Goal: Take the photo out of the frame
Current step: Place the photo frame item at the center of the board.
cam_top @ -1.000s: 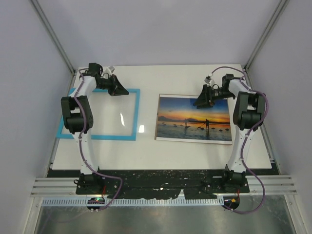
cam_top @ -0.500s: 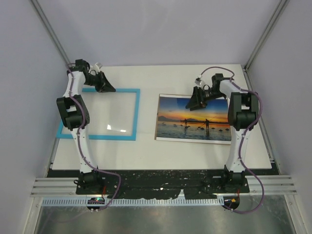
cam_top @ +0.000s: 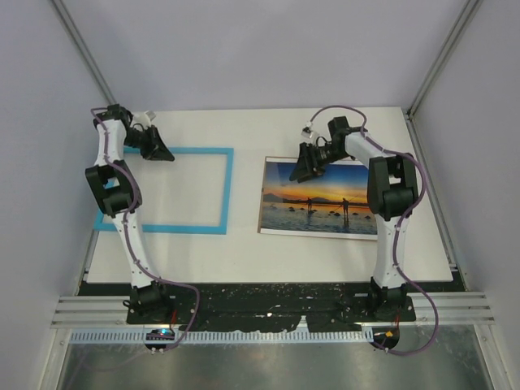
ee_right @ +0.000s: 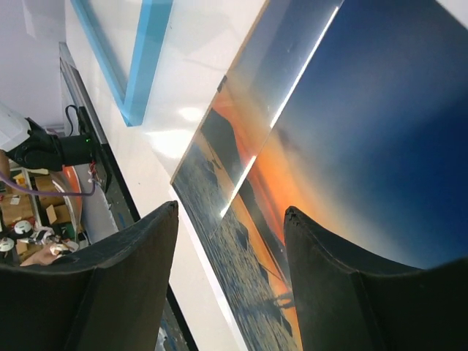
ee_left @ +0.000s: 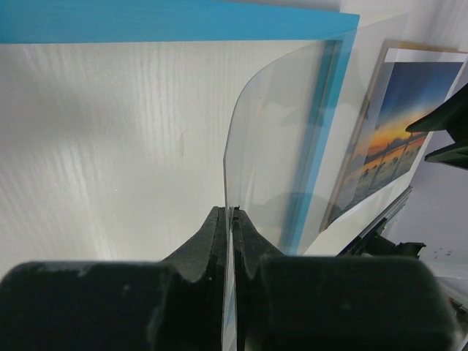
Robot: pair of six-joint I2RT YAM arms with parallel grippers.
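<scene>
clear sheet (ee_left: 278,146) pinched in left pincer (ee_left: 232,213), drawn further left, right pincer (ee_right: 230,212) agape over photo (ee_right: 365,146)

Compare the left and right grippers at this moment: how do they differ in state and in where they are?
The left gripper is shut, pinching the edge of a clear sheet. The right gripper stands open and holds nothing. The left gripper is at the far edge of the frame, while the right gripper hangs over the far left part of the photo. Both have black fingers, and each is at the far side of its item.
</scene>
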